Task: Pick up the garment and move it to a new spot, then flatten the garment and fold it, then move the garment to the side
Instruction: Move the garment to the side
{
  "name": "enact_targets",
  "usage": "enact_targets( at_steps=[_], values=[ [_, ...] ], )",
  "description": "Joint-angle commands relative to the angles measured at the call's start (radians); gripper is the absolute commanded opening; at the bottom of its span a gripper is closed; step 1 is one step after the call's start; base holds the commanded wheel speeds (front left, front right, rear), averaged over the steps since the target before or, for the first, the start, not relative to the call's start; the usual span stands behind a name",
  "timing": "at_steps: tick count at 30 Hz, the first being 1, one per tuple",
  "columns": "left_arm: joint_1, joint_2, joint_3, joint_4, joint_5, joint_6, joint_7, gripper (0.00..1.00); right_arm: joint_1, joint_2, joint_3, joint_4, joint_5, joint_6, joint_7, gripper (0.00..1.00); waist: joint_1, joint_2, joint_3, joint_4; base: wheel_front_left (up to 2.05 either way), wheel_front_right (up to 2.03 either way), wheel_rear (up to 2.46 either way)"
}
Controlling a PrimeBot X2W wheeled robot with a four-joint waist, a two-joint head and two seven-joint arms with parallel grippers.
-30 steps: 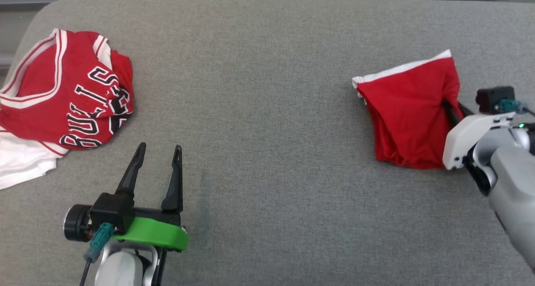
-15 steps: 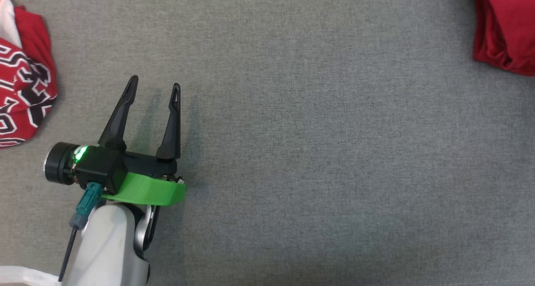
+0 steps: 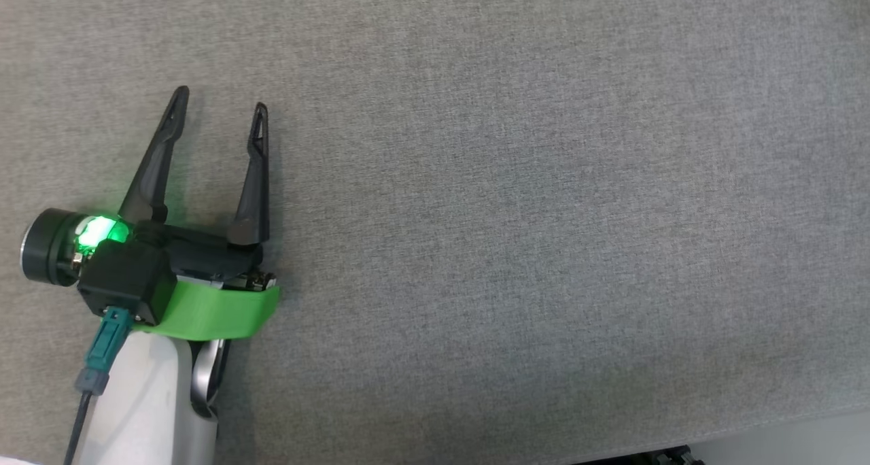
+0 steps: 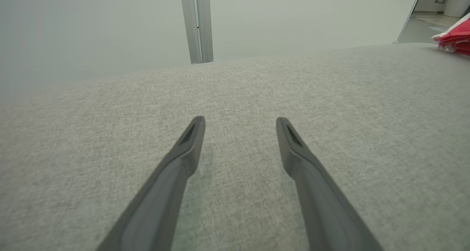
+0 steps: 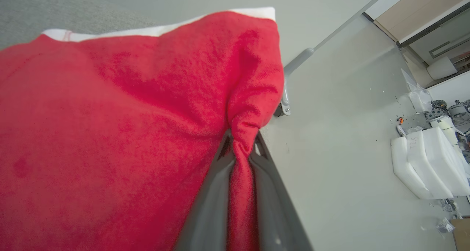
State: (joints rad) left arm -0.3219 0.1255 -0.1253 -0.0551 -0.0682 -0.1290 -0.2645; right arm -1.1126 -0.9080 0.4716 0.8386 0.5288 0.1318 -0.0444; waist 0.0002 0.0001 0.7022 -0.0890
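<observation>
Tightly between the right jaws, red garment [image 5: 110, 115].

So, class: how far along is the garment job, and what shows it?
Done: the right gripper is shut on a bunched fold of the red garment. In hand: seemingly the move of the folded garment to the side. To do: only letting go of it there; the left gripper is open and empty.
</observation>
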Motion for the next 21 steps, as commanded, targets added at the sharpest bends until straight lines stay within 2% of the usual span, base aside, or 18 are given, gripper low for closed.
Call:
enact_targets(
  at_steps=[1, 10, 11, 12, 13, 21],
  values=[
    [-0.009, 0.008, -0.001, 0.009, 0.001, -0.002, 0.001, 1.00, -0.019, -0.012, -0.012, 0.003, 0.007, -0.002, -0.003, 0.00, -0.0002, -0.0001, 0.032, -0.025, 0.00, 0.00, 0.00],
    [-0.017, 0.017, -0.007, 0.015, 0.000, -0.002, 0.002, 1.00, -0.067, -0.003, -0.028, 0.042, -0.042, -0.002, -0.024, 0.00, -0.0002, -0.0001, 0.051, -0.014, 0.00, 0.00, 0.00],
    [-0.017, 0.016, -0.006, 0.017, 0.000, -0.002, 0.002, 1.00, -0.071, 0.000, -0.030, 0.052, -0.057, -0.002, -0.031, 0.13, -0.0002, -0.0001, 0.050, -0.012, 0.00, 0.00, 0.00],
    [-0.016, 0.014, -0.005, 0.018, 0.001, -0.002, 0.002, 1.00, -0.077, 0.001, -0.032, 0.061, -0.071, -0.002, -0.038, 0.49, -0.0002, -0.0001, 0.050, -0.010, 0.00, 0.00, 0.00],
    [-0.016, 0.012, -0.004, 0.019, 0.001, -0.001, 0.002, 1.00, -0.085, 0.004, -0.039, 0.077, -0.083, -0.002, -0.043, 1.00, -0.0002, -0.0001, 0.047, -0.008, 0.00, 0.00, 0.00],
    [0.013, -0.005, 0.011, 0.036, -0.009, 0.001, 0.002, 1.00, -0.099, 0.059, -0.070, 0.141, -0.166, -0.002, -0.133, 1.00, -0.0002, -0.0001, -0.023, -0.003, 0.00, 0.00, 0.00]
  ],
)
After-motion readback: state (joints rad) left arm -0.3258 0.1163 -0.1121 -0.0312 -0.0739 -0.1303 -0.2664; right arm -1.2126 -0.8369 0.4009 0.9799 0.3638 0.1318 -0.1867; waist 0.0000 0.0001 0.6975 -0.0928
